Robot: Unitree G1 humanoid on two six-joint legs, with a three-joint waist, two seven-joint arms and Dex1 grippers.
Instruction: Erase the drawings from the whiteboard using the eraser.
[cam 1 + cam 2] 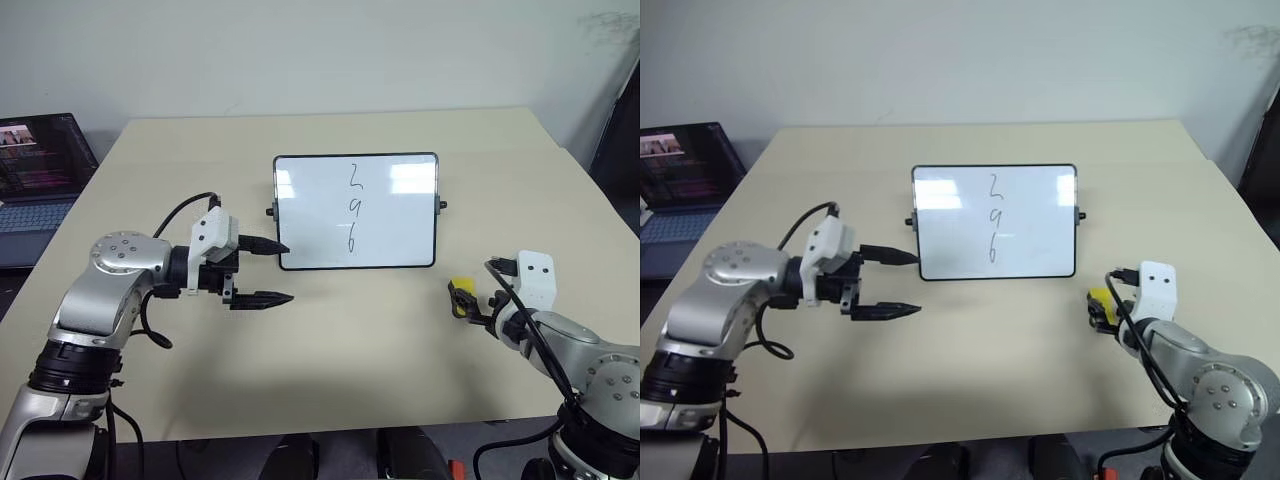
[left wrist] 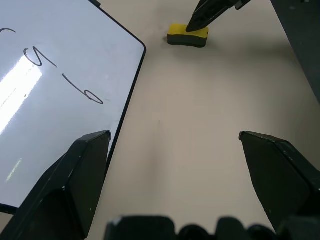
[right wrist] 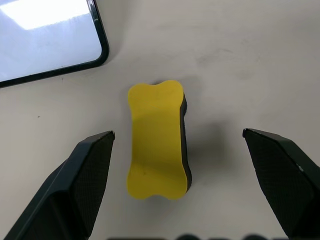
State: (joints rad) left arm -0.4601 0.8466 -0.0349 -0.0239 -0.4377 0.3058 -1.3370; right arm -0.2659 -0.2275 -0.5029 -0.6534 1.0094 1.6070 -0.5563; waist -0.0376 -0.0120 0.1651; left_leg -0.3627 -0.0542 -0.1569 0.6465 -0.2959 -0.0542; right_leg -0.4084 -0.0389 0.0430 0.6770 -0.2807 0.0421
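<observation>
The whiteboard (image 1: pixel 390 215) stands propped near the middle of the tan table (image 1: pixel 330 350). The drawings (image 1: pixel 352 210), three thin black digits, run down its middle in a column. The yellow eraser (image 3: pixel 156 140), with a dark underside, lies flat on the table off the board's lower right corner. My right gripper (image 3: pixel 178 133) hovers open right over the eraser, one finger on either side and neither touching it. My left gripper (image 1: pixel 284 272) is open and empty at the board's lower left corner, its upper fingertip (image 1: pixel 278 247) at the board's frame.
An open laptop (image 1: pixel 35 170) sits on a separate surface beyond the table's left edge. A bare wall runs behind the table's far edge.
</observation>
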